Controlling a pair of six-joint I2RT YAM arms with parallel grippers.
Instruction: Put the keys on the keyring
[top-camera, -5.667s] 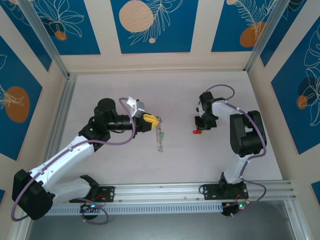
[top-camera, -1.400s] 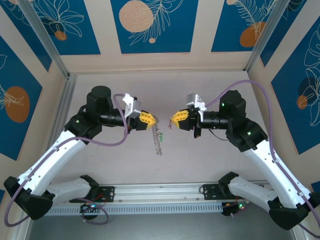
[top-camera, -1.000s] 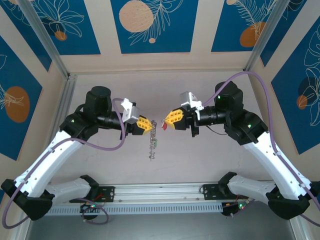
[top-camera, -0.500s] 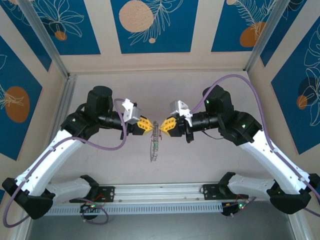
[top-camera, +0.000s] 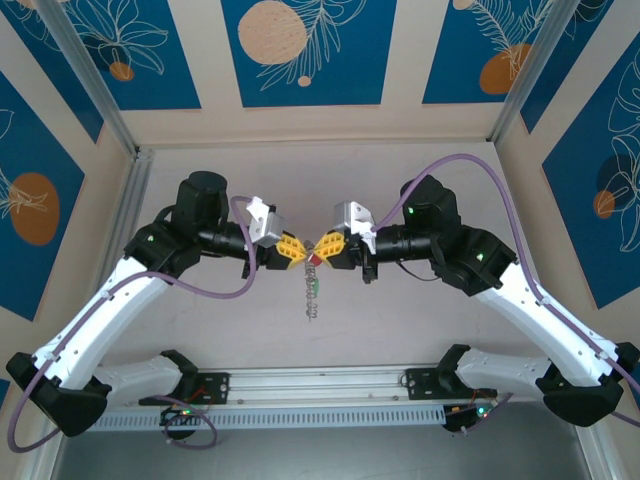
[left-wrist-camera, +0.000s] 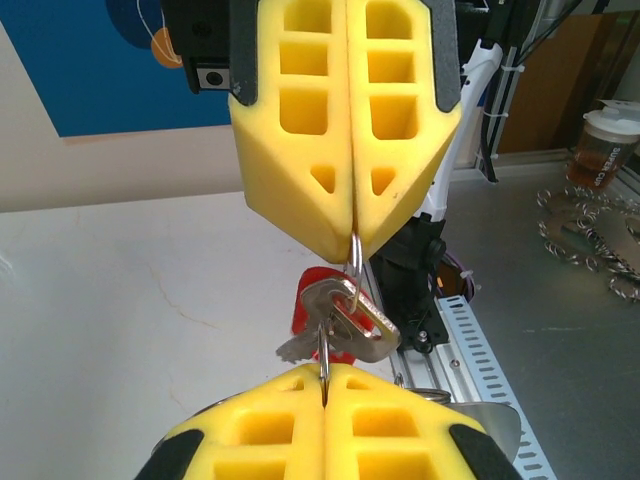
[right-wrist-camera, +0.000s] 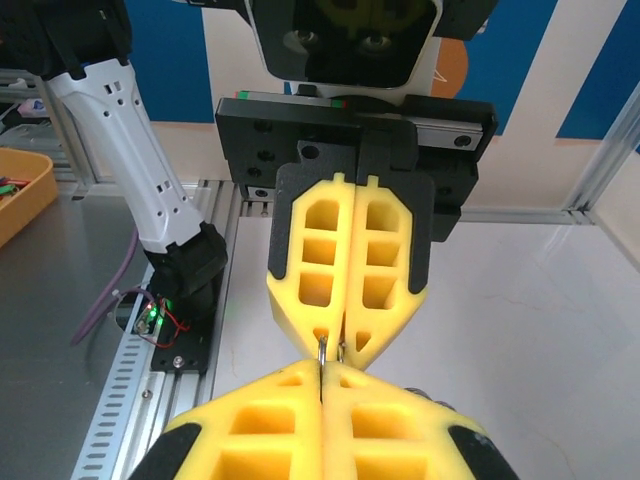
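Observation:
In the top view my left gripper (top-camera: 301, 254) and right gripper (top-camera: 318, 254) meet tip to tip above the table, both shut. The keyring (top-camera: 312, 296) hangs from them as a limp chain, with a green key (top-camera: 314, 286) partway down it. A red key (top-camera: 314, 262) sits just under the two tips. In the left wrist view my left gripper (left-wrist-camera: 325, 373) pinches the keyring's thin wire (left-wrist-camera: 323, 348). The red key (left-wrist-camera: 318, 290) and a silver clasp (left-wrist-camera: 372, 322) hang beside it, under the right fingers (left-wrist-camera: 300, 150), which pinch a thin wire loop. In the right wrist view my right gripper (right-wrist-camera: 322, 372) touches the left fingers (right-wrist-camera: 380, 250).
An aluminium rail (top-camera: 400, 381) with both arm bases runs along the near edge. Frame posts and blue patterned panels close the sides and back. An orange tray (right-wrist-camera: 20, 200) is off the table on the left. On the steel bench lie a cup (left-wrist-camera: 600, 150) and loose chains (left-wrist-camera: 590, 230).
My right gripper has moved left with the red key until its tips touch the left gripper's. The left gripper shifted slightly, and the chain now hangs straighter below them.

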